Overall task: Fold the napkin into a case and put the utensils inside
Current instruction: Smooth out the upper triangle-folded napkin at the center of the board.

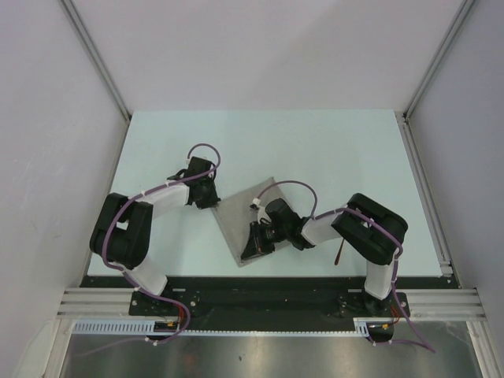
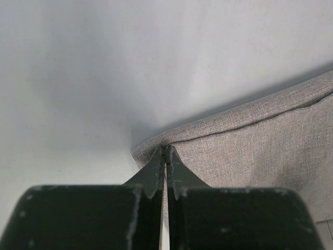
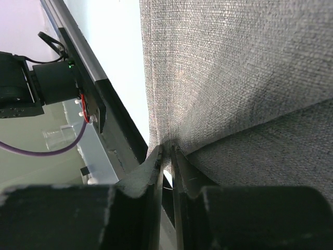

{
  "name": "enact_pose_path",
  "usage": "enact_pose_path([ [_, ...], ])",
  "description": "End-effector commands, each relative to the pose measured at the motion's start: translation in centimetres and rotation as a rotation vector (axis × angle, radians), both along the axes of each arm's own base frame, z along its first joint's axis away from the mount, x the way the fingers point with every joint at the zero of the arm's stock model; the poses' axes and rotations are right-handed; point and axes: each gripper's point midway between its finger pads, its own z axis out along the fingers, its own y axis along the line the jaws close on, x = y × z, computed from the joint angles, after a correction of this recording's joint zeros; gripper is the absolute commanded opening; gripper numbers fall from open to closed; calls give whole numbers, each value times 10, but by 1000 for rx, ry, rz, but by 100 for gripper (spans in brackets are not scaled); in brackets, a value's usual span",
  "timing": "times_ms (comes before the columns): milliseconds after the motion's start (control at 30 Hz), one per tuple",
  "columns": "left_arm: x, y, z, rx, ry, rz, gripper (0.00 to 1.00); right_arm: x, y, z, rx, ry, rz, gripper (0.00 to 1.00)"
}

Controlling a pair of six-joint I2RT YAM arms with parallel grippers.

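Note:
The grey-beige napkin (image 1: pixel 240 220) lies folded as an oblong in the middle of the table, slanting from upper right to lower left. My left gripper (image 1: pixel 206 194) is shut on its left corner; the left wrist view shows the fingertips pinching the hemmed corner of the napkin (image 2: pixel 250 140). My right gripper (image 1: pixel 258 244) is shut on the napkin's near edge, and the cloth (image 3: pixel 234 78) lies low on the table at the pinch in the right wrist view. A copper-orange fork (image 1: pixel 339 252) shows partly beside the right arm. The black piece is hidden.
The pale table (image 1: pixel 315 150) has a metal rail (image 1: pixel 425 197) along its right side and a black strip (image 1: pixel 260 287) along the near edge. The right arm's elbow (image 1: pixel 374 224) stands over the fork.

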Motion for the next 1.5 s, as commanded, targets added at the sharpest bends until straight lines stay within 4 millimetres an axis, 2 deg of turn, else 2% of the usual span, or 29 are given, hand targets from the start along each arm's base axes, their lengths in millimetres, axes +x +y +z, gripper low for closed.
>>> enact_pose_path([
  [0,9,1,8,-11,-50,10,0,2,10,24,39,-64,22,15],
  [133,9,2,11,-9,-57,13,0,1,14,37,67,-73,22,16],
  [300,10,4,13,3,-56,14,0,1,13,39,76,-77,19,16],
  [400,10,4,12,6,-55,16,0,-3,16,36,86,-63,26,16],
  [567,10,4,9,8,-50,19,0,-15,20,14,81,-8,46,16],
  [767,11,4,5,11,-39,20,0,-15,6,-14,-19,-14,34,15],
  [833,12,3,6,7,-43,21,0,-13,4,-11,-18,-27,39,15],
  [933,13,3,9,3,-50,20,0,-8,4,3,5,-37,40,15],
  [1067,12,3,9,2,-46,21,0,18,0,47,64,-101,5,18],
  [1100,11,3,8,2,-44,20,0,38,-1,60,75,-140,-26,20],
  [1167,10,2,8,-2,-46,22,0,56,-10,66,46,-181,-36,25],
  [1200,10,3,8,-1,-45,20,0,82,-16,77,53,-208,-81,26],
  [1267,10,3,9,4,-45,19,0,105,-27,81,42,-226,-109,31],
  [1300,11,4,10,6,-48,20,0,126,-40,80,39,-226,-154,34],
  [1333,11,3,10,3,-48,18,0,144,-42,89,54,-245,-176,34],
  [1400,11,3,10,1,-47,20,0,168,-50,85,50,-248,-203,35],
  [1433,11,2,10,-3,-46,20,0,190,-56,95,67,-275,-235,35],
  [1467,11,2,10,-3,-46,20,0,200,-57,98,74,-284,-241,35],
])
